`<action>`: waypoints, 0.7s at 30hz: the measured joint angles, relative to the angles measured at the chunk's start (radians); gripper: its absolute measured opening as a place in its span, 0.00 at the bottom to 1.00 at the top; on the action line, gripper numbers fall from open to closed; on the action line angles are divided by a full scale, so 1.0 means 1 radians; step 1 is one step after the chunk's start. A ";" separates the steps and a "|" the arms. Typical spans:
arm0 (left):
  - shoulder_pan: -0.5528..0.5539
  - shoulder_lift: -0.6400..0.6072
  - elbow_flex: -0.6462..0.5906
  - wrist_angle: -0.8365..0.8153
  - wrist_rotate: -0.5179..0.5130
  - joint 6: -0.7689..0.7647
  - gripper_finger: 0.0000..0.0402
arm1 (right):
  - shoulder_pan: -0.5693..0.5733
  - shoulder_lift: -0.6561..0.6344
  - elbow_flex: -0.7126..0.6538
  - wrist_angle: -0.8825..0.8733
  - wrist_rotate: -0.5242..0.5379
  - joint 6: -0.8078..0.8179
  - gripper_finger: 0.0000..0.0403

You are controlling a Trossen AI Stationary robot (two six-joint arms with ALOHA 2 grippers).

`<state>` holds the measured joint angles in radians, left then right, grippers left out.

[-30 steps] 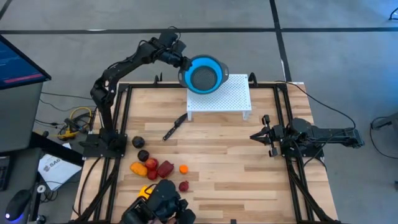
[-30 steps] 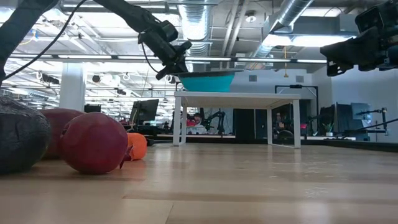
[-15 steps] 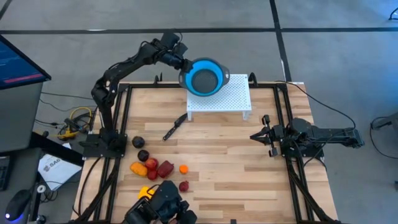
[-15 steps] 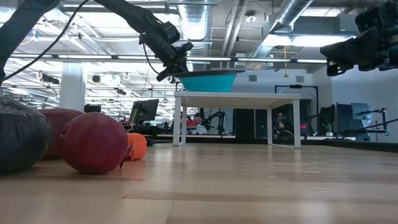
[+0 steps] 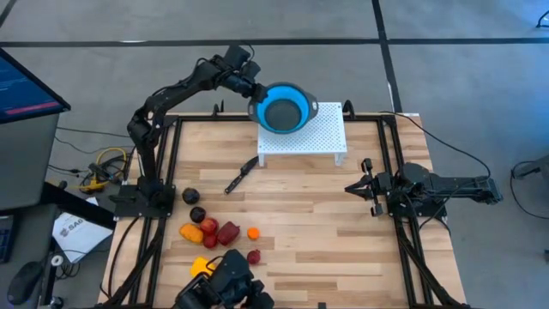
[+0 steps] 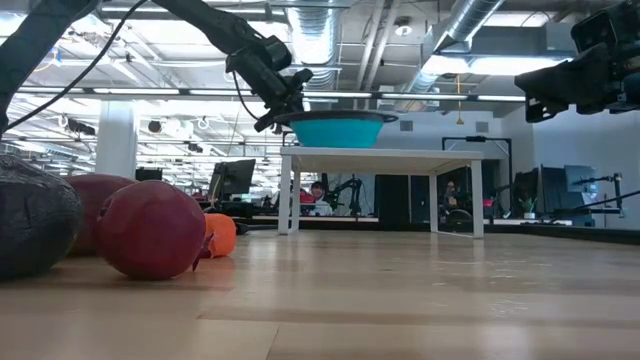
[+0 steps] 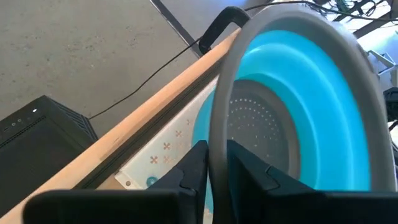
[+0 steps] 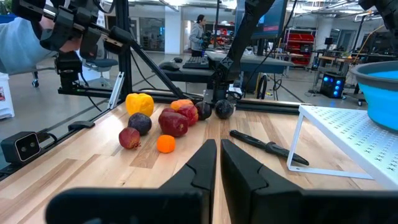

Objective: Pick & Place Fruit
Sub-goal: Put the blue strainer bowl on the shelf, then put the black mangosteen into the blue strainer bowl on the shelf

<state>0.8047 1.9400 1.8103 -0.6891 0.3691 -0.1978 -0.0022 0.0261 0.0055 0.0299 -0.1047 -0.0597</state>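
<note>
We judge the task barely begun; the fruit point(image 5: 214, 232) all lies clustered on the bench point(image 5: 326, 223) at the lower left of the high view, none in the bowl point(image 5: 284, 106); the bowl sits on the white rack point(image 5: 317, 137) at upper centre, its rim pinched in the left gripper point(image 5: 255, 92); the right gripper point(image 5: 353, 188), closed and empty, waits at the right; a dark object in the bottom edge partly hides the yellow piece.
</note>
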 joint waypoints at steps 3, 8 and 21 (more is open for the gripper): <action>0.000 0.000 0.000 0.000 0.000 0.002 0.18 | 0.000 0.000 0.000 0.000 0.000 0.000 0.04; 0.000 0.000 0.000 0.008 -0.001 0.003 0.30 | 0.000 0.000 0.000 0.000 0.000 0.000 0.04; 0.031 -0.041 0.000 0.020 -0.002 0.072 0.52 | 0.000 0.000 0.000 0.000 0.000 0.000 0.04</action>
<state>0.8356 1.8985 1.8099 -0.6689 0.3673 -0.1257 -0.0022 0.0261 0.0059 0.0299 -0.1047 -0.0597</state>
